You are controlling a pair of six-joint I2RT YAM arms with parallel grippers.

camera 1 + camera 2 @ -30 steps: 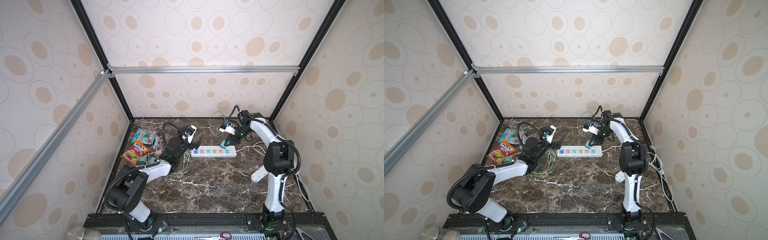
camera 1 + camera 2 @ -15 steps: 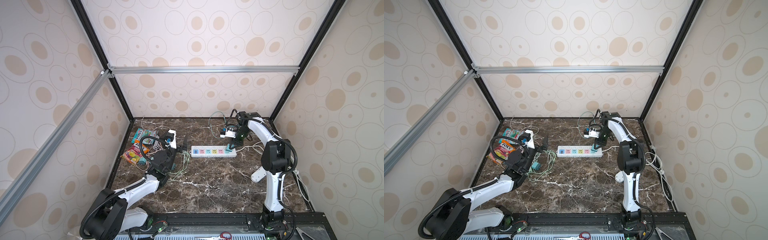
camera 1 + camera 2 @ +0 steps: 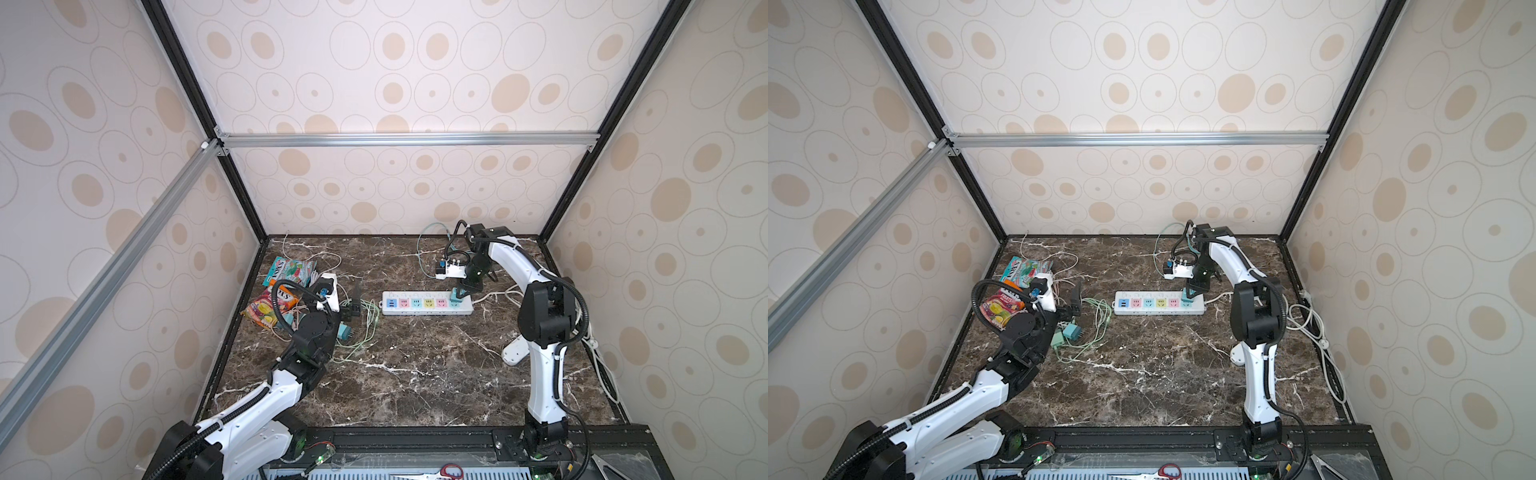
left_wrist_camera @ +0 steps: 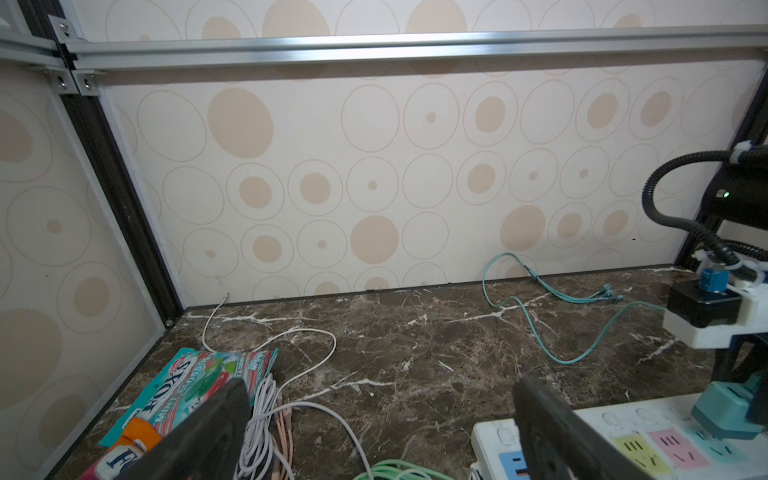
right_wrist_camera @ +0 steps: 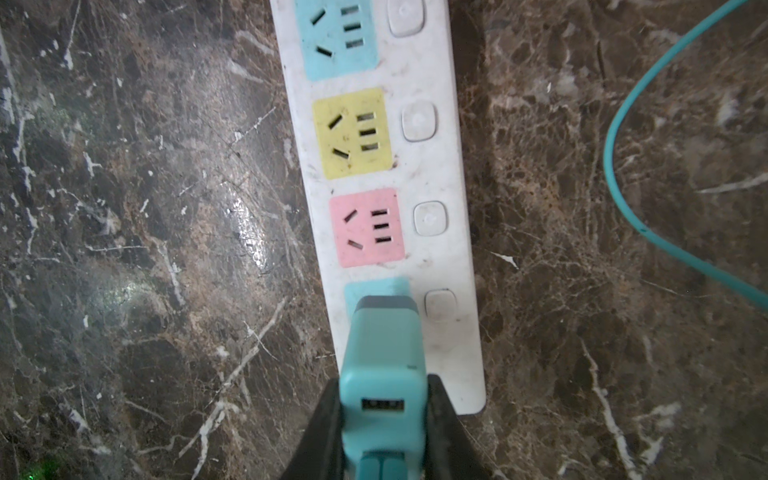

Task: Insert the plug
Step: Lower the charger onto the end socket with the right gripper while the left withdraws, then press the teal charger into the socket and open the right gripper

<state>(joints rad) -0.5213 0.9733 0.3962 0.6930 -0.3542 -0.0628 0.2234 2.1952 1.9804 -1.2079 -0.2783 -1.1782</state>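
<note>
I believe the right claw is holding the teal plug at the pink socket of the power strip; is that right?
Not quite. The right claw holds the teal plug at the teal end socket of the power strip; the pink socket beside it is empty, as the right wrist view shows.

Left arm [image 3: 257,409] is folded at the elbow, upper arm leaning out to the front left of its base, forearm reaching back and inward, wrist [image 3: 313,332] lifted a little. The left gripper [image 3: 355,301] points level toward the middle, jaws spread wide with nothing between them. Over to the right arm [image 3: 542,374]: it stands tall off its base and bends at the elbow, forearm reaching back and inward. The right gripper [image 3: 460,293] points straight down, fingers [image 5: 449,436] pinched on both sides of the plug [image 5: 382,345].
</note>
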